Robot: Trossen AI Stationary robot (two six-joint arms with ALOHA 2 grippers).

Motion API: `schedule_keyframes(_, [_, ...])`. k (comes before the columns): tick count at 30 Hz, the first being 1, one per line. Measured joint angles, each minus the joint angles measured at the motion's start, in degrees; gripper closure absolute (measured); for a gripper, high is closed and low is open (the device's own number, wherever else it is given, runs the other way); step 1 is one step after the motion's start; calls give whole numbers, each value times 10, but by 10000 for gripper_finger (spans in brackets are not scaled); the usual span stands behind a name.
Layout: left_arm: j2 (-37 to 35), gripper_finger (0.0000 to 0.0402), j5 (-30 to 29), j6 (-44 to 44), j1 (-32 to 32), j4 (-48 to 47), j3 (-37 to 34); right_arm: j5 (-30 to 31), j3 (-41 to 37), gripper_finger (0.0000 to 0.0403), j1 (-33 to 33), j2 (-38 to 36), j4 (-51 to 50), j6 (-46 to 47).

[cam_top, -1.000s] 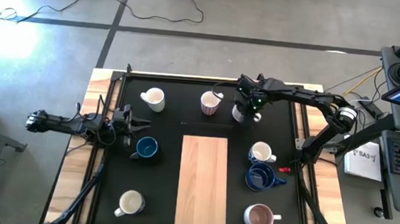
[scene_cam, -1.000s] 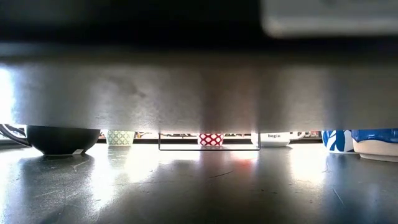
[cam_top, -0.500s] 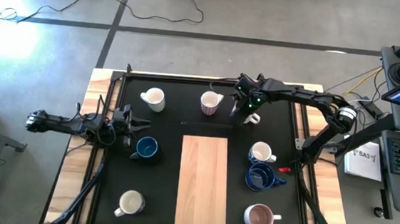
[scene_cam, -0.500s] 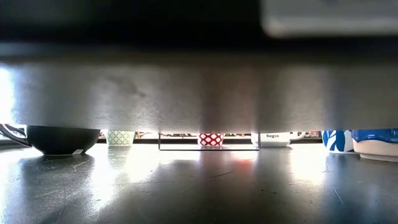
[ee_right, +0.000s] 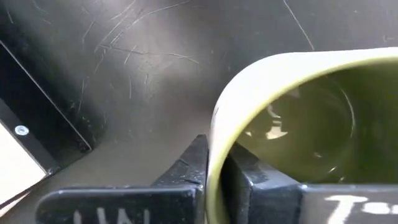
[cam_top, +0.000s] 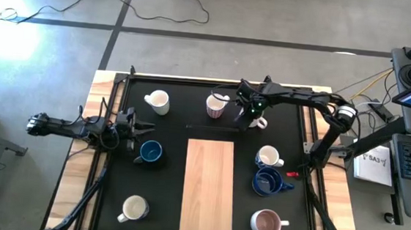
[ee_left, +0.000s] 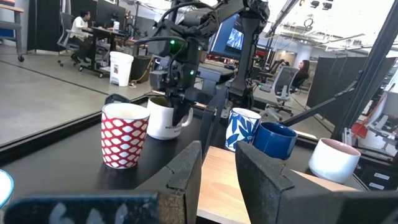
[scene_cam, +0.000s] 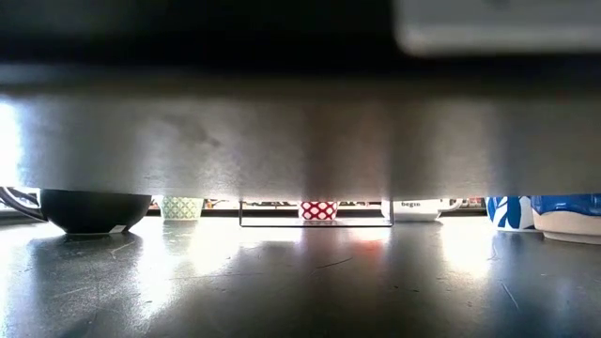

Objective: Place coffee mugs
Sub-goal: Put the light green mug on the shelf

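My right gripper (cam_top: 247, 109) is shut on a mug (cam_top: 256, 120) that is white outside and olive green inside, at the far middle of the black mat, just right of the pink-patterned mug (cam_top: 216, 105). In the left wrist view the held mug (ee_left: 164, 118) stands upright under the right gripper (ee_left: 178, 81), beside the patterned mug (ee_left: 124, 134). My left gripper (cam_top: 138, 129) is open and empty at the mat's left edge, just far-left of a dark blue mug (cam_top: 150, 152). My right gripper pinches the mug's rim (ee_right: 216, 147), one finger inside the green hollow (ee_right: 252, 175) and one finger outside the wall (ee_right: 191, 163). The fingers come from above, pointing down. The mug stays upright; whether its base touches the mat, I cannot tell.
A light wooden board (cam_top: 208, 190) lies in the mat's middle. A white mug (cam_top: 156, 101) stands far left and another (cam_top: 133, 208) near left. On the right stand a blue-and-white mug (cam_top: 267, 156), a dark blue one (cam_top: 266, 181) and a maroon-inside one (cam_top: 265, 222).
My right gripper, still shut on the mug's rim, has shifted a little toward the table's left, nearer the pink-patterned mug, and the mug has turned slightly with it.
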Motion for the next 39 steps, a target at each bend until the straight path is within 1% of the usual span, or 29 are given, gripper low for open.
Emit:
schedule_keyframes(4, [0, 319, 0, 0, 0, 0, 0, -4, -1, 388, 0, -12, -14, -18])
schedule_keyframes(8, [0, 319, 0, 0, 0, 0, 0, -6, 10, 389, 0, -38, -52, -63])
schedule_keyframes(12, [0, 319, 0, 0, 0, 0, 0, 22, 52, 389, 1, -56, -134, -102])
schedule_keyframes(15, [0, 319, 0, 0, 0, 0, 0, 30, 97, 390, 6, -64, -194, -122])
schedule_keyframes(20, [0, 319, 0, 0, 0, 0, 0, 40, 169, 390, 38, -70, -272, -146])
schedule_keyframes(23, [0, 319, 0, 0, 0, 0, 0, 42, 206, 389, 66, -71, -297, -137])
schedule_keyframes(27, [0, 319, 0, 0, 0, 0, 0, 40, 236, 390, 106, -72, -322, -108])
schedule_keyframes(34, [0, 319, 0, 0, 0, 0, 0, 41, 246, 390, 171, -73, -376, -14])
schedule_keyframes(39, [0, 319, 0, 0, 0, 0, 0, 27, 246, 390, 237, -72, -367, 23])
